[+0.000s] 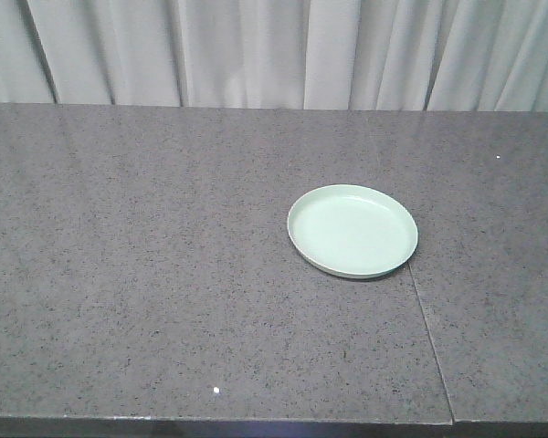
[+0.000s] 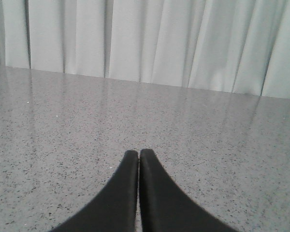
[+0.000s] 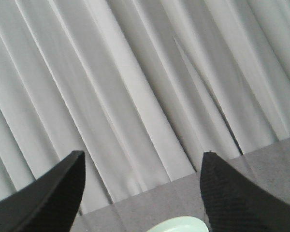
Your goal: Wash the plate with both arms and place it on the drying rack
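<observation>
We log the mint-green plate [image 1: 353, 230] flat on the speckled countertop [image 1: 164, 274], rim touching the seam [image 1: 429, 328] from its left, left gripper [image 2: 138, 153] pinched closed, right gripper [image 3: 143, 157] spread wide; we judge the low glossy rim may skid or slip from a shallow pinch.

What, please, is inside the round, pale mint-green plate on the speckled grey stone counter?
The round pale mint-green plate holds nothing; its glossy floor is bare. The speckled grey counter directly beneath it is hidden.

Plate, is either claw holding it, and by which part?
Nothing is held. The plate lies free on the counter; left claw shut empty, right claw open.
</observation>
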Tool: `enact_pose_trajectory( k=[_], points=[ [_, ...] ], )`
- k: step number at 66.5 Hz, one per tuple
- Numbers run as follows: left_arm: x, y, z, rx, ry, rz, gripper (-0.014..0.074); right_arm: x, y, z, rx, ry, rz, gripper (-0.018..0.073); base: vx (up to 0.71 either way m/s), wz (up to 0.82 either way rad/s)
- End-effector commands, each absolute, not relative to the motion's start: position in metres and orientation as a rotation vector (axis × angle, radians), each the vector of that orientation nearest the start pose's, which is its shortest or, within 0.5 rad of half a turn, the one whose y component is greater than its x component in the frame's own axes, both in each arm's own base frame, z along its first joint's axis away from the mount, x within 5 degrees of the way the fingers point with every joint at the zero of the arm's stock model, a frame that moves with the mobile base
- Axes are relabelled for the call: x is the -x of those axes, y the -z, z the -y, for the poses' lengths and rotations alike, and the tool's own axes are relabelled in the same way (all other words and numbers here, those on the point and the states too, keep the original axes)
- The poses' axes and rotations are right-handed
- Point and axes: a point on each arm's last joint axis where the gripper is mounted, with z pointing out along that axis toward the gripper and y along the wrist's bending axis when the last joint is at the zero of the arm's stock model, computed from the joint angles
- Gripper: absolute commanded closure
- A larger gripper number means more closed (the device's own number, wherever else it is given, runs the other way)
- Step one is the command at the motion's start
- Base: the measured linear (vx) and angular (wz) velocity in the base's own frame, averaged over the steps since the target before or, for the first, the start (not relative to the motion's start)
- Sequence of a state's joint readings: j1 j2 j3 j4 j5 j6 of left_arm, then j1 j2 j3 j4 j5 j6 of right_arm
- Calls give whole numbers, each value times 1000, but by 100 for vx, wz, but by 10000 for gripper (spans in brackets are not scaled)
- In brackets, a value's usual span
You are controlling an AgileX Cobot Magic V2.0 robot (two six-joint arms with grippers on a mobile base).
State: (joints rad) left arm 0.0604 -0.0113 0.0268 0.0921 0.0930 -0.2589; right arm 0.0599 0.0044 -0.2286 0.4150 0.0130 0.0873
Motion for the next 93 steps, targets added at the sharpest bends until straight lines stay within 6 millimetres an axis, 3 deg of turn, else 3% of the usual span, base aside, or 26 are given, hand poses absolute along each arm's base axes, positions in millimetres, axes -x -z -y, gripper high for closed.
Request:
enact_pose_trajectory(
  k=[1,11,21,28,38,51,64,78,93],
  points=[
    [-56,-199,-4,183,91,-1507,602,-39,-328,-3,-225,-424,-1250,82,0,0],
    [-56,-199,-4,183,91,-1507,602,-74,-382,-12,-32,-258,-1489,95,0,0],
    [-56,-199,-4,183,91,-1507,602,-120,-426,-21,110,-218,-1664,95,0,0],
    [-56,-199,-4,183,91,-1507,602,-164,-441,-27,193,-225,-1790,95,0,0],
    [-56,-199,-4,183,91,-1507,602,-221,-442,-34,272,-242,-1943,95,0,0],
    [-56,-199,-4,183,91,-1507,602,-304,-404,-40,313,-267,-2186,95,0,0],
    [-56,-199,-4,183,91,-1507,602,-378,-344,-46,319,-256,-2458,95,0,0],
    [-56,-199,-4,183,91,-1507,602,-426,-311,-62,335,-124,-2632,95,0,0],
    [-56,-199,-4,183,91,-1507,602,-448,-289,-66,313,-40,-2728,95,0,0]
  ],
)
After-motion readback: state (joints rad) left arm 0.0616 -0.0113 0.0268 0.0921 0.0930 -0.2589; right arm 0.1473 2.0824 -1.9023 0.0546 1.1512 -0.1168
